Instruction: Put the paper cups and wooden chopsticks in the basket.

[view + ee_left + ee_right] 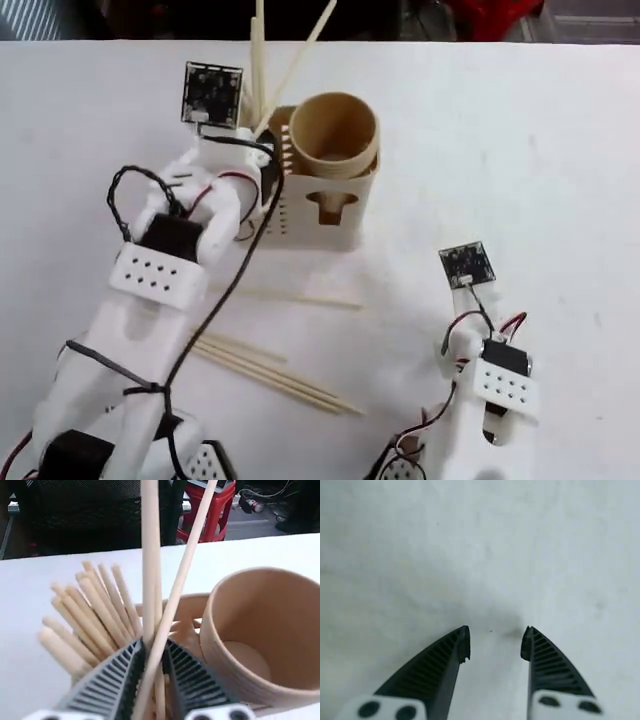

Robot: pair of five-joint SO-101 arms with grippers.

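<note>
My left gripper (152,647) is shut on three wooden chopsticks (150,570) that stand upright and cross, right over the beige basket (320,215). Their tops stick up past the basket (262,50). Several more chopsticks (95,610) lean in the basket's compartment beside the gripper. Stacked paper cups (333,130) sit in the basket's other side, and the top cup (265,625) is open and empty. Loose chopsticks (270,375) lie on the table near the left arm, and a single one (300,298) lies in front of the basket. My right gripper (495,642) hangs open over bare table.
The white table (520,150) spreads wide to the right of the basket. The right arm (500,385) stands near the front edge, well apart from the basket. A red stool (210,510) and dark furniture stand beyond the table's far edge.
</note>
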